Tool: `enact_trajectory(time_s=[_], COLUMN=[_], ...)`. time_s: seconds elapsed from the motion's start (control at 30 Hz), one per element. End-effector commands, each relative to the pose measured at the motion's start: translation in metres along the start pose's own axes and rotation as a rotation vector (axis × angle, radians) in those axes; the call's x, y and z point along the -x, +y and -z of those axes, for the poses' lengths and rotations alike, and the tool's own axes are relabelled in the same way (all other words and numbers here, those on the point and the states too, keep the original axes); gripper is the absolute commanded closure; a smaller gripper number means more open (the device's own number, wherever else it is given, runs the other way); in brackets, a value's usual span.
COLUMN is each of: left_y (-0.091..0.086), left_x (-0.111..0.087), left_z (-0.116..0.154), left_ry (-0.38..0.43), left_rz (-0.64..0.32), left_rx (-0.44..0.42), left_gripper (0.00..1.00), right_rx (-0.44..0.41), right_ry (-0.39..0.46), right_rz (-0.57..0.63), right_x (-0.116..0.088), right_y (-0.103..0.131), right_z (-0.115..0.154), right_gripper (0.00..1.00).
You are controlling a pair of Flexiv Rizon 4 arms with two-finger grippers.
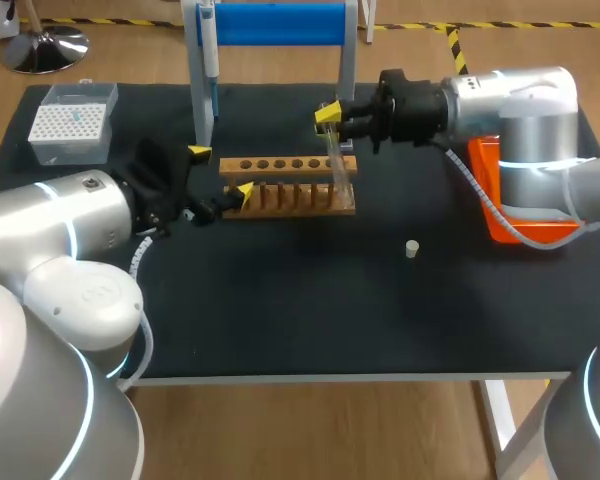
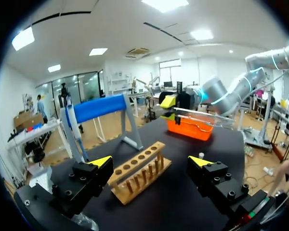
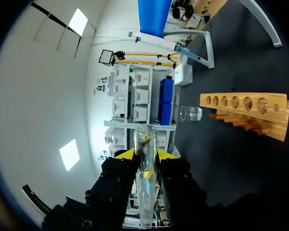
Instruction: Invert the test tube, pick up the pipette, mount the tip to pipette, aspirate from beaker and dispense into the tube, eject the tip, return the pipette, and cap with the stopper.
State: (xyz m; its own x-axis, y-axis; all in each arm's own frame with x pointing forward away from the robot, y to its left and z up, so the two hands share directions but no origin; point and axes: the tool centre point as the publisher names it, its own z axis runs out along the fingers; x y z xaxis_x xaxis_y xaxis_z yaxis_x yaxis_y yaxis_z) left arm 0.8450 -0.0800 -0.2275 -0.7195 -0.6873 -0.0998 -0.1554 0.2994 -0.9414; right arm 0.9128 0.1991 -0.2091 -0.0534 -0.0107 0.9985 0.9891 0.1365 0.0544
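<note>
Head view count: one test tube (image 1: 338,160), one wooden rack (image 1: 290,185), one pipette (image 1: 209,50) hanging on the blue stand (image 1: 280,22), one tip box (image 1: 72,122) at the rack's 10 o'clock, and one stopper (image 1: 412,248) at its 4 o'clock. One beaker (image 3: 190,113) shows from the right wrist. The right gripper (image 1: 330,118), at the rack's 1 o'clock, clamps the tilted tube by its upper part. The left gripper (image 1: 220,172) sits at the rack's 9 o'clock, fingers spread wide, holding nothing.

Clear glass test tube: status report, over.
Right gripper shut on clear glass test tube, held clear of wooden rack. Left gripper open, empty, at rack's end. Nothing in the way.
</note>
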Motion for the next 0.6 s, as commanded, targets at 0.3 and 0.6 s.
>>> enact_trajectory(time_s=[0.3,0.6], left_y=[0.0035,0.0035], left_x=[0.0129,0.0129], left_z=[0.0007,0.0007], left_ry=[0.122,0.122], left_rz=[-0.668,-0.668], left_rx=[-0.235,-0.235], left_gripper=[0.00,0.00], right_rx=[0.000,0.000], right_ry=[-0.003,-0.003], right_rz=[0.000,0.000], right_x=[-0.0009,-0.0009], right_y=[-0.0004,-0.0004], right_z=[0.0007,0.0007], right_gripper=[1.00,1.00])
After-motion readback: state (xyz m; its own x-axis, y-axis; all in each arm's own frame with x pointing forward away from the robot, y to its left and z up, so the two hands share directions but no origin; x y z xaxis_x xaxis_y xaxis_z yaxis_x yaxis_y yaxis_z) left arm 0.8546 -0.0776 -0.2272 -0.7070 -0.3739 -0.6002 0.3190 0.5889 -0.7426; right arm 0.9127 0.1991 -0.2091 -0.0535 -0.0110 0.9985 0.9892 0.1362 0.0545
